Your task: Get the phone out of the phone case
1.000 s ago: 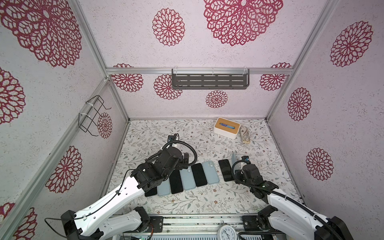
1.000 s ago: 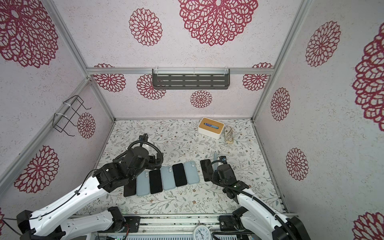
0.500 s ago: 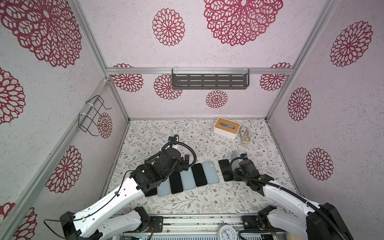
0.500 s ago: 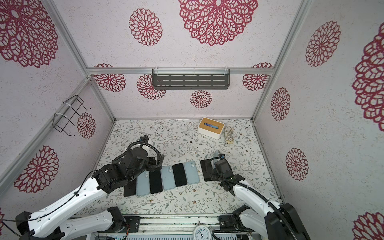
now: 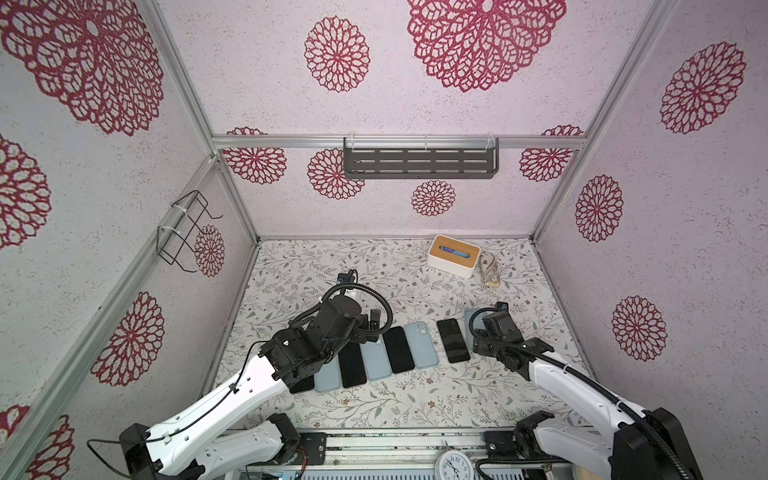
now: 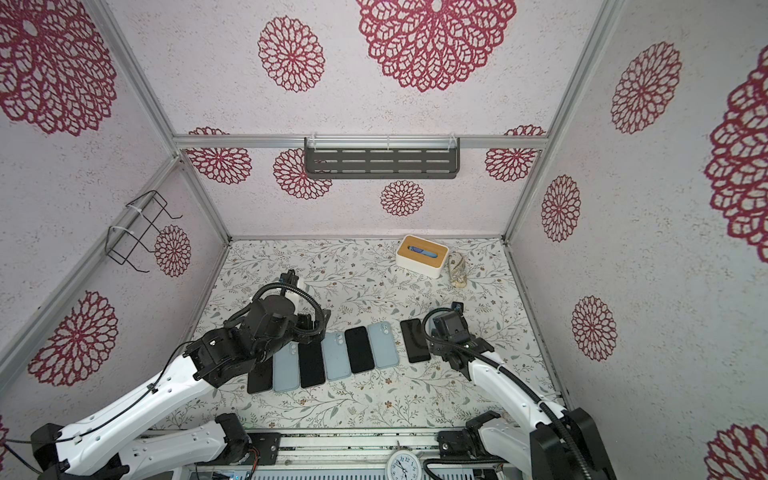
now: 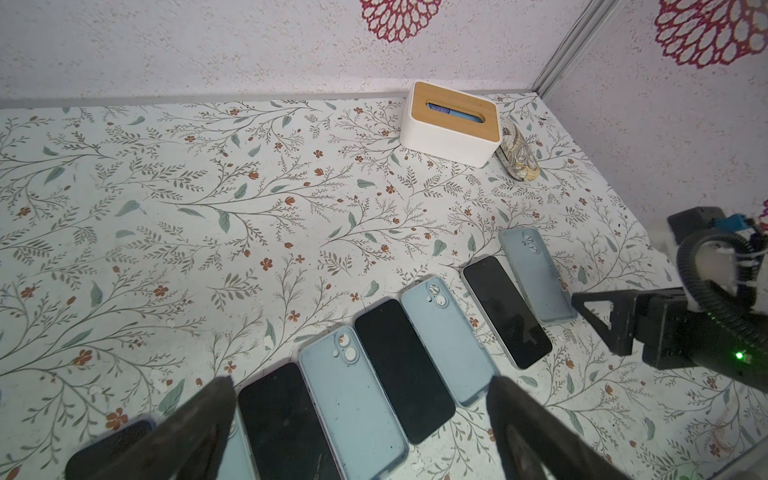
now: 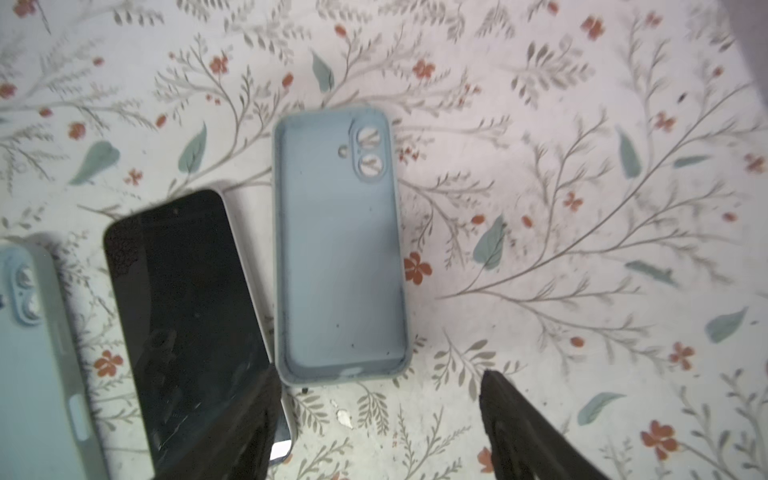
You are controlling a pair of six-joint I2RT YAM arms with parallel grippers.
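A black phone [image 8: 187, 316] lies screen up on the floral table, out of its case. Right beside it, apart from it, lies the empty pale blue phone case [image 8: 338, 249], hollow side up. My right gripper [image 8: 378, 376] hovers open just off the case's near end with nothing between its fingers; one finger overlaps the phone's corner. In both top views the phone [image 5: 453, 340] [image 6: 415, 340] sits left of the right gripper [image 5: 482, 338], which hides most of the case [image 5: 468, 318]. My left gripper [image 7: 360, 382] is open and empty above the row of phones.
To the left runs a row of several other black phones [image 5: 398, 349] and pale blue cases [image 5: 422, 345]. A white tissue box with a wooden lid [image 5: 454, 255] and a small patterned pouch [image 5: 489, 270] stand at the back right. Walls enclose three sides.
My right gripper's jaws have gone from shut to open, letting go of the pale blue case, which now lies flat beside the phone. The left arm has barely moved.
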